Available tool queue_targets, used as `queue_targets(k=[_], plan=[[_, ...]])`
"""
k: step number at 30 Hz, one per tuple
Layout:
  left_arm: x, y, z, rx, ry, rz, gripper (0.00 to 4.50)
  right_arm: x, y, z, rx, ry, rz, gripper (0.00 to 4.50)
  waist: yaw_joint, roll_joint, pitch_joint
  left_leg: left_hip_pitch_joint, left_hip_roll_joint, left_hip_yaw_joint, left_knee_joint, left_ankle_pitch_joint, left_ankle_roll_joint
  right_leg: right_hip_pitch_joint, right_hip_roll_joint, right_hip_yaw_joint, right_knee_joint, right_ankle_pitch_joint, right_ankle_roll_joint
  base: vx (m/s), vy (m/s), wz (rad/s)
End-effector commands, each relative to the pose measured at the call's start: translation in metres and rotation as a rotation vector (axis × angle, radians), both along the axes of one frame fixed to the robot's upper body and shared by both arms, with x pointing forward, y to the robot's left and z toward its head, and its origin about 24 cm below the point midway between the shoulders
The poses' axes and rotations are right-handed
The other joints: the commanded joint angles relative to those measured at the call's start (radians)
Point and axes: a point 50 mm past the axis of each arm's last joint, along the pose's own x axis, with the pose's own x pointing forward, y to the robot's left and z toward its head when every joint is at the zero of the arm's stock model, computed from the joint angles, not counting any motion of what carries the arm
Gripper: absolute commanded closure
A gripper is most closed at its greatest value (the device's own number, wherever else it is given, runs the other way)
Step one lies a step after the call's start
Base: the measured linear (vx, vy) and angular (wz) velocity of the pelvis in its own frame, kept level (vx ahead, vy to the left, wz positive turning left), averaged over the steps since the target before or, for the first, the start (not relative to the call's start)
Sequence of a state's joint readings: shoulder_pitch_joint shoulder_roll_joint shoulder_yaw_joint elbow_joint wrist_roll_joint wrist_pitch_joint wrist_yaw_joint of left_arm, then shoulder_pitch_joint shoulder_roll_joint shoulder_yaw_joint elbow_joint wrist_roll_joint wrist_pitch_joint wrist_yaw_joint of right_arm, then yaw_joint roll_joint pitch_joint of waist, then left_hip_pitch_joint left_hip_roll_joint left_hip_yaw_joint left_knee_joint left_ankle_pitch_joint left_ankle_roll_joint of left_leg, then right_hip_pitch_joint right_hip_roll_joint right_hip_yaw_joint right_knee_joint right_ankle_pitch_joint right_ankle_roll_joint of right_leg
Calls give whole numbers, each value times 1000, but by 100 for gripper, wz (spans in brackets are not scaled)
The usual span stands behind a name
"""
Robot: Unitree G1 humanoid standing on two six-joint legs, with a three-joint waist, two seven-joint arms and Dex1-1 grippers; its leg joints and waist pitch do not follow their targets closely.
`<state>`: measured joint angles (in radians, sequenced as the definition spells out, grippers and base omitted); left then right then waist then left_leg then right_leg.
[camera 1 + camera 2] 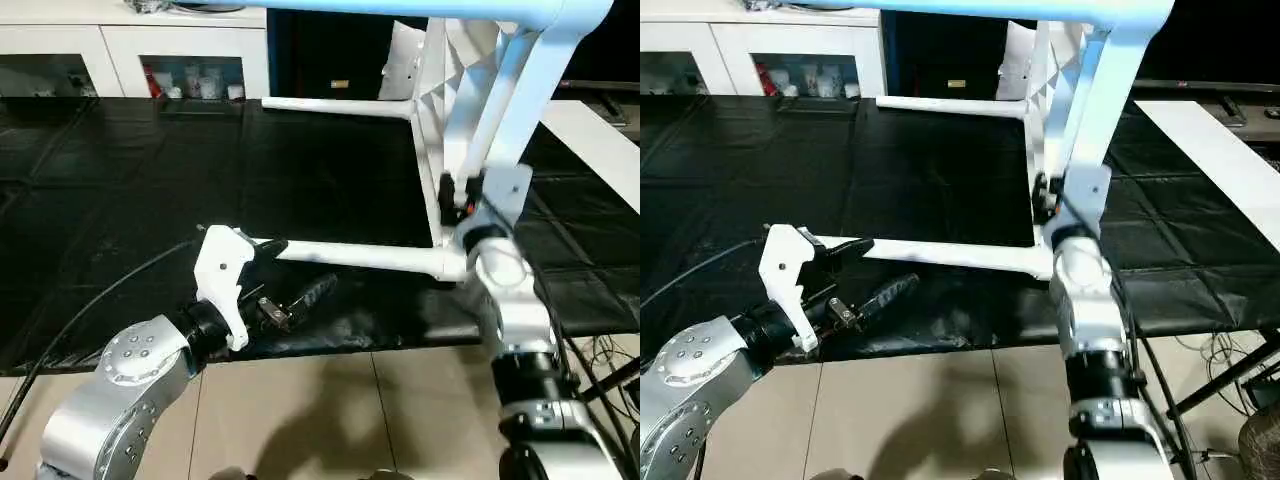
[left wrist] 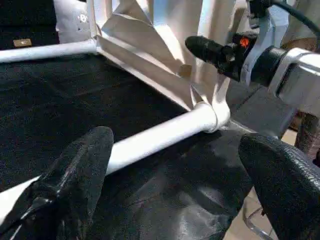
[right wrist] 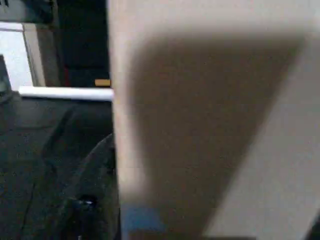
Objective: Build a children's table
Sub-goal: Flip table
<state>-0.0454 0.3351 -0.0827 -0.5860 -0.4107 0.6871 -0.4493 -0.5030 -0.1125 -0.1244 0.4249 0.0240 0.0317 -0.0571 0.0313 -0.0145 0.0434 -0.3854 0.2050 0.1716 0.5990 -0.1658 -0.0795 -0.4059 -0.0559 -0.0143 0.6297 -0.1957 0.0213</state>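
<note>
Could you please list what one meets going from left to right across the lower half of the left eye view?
Left arm's silver forearm → left gripper → near table leg lying level over the black mat → right arm's silver forearm.

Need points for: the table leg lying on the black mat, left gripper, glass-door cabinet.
table leg (image 1: 360, 257), left eye view, mid-shaft of the leg lying across the black mat.
left gripper (image 2: 170, 165), left wrist view, midway between its fingertips.
glass-door cabinet (image 1: 120, 40), left eye view, white frame between doors.
</note>
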Motion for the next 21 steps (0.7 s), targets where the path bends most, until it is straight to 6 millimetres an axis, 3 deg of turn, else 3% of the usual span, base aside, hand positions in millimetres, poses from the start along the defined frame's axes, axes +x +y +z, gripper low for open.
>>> queue_targets(k=[1,6,9,14,21], plan=[[-1,-3,7,-18,-13,-26,0,-1,4,7,-18,-34,14,182,2,4,-54,18,0,3,-67,-308,-54,27,-32,21,-84,-261,-103,0,0,0],[-3,-4,6,-18,-14,-47,0,-3,5,9,-25,-46,27,223,1,5,-53,17,1,2,-68,-322,-53,26,-33,21,-87,-296,-87,0,0,0],[-8,4,3,-11,-19,-47,0,-4,4,11,-45,-57,35,248,-1,0,-53,16,0,3,-67,-322,-51,25,-31,21,-88,-293,-86,0,0,0],[-15,19,0,-11,-13,-36,0,-6,0,15,-67,-75,38,256,1,1,-54,15,1,3,-67,-299,-47,27,-31,22,-84,-258,-90,0,0,0],[-18,31,14,-8,-71,-23,0,-11,-2,42,-248,-174,128,257,4,-1,-52,15,3,4,-68,-288,-44,28,-30,23,-82,-243,-89,0,0,0]])
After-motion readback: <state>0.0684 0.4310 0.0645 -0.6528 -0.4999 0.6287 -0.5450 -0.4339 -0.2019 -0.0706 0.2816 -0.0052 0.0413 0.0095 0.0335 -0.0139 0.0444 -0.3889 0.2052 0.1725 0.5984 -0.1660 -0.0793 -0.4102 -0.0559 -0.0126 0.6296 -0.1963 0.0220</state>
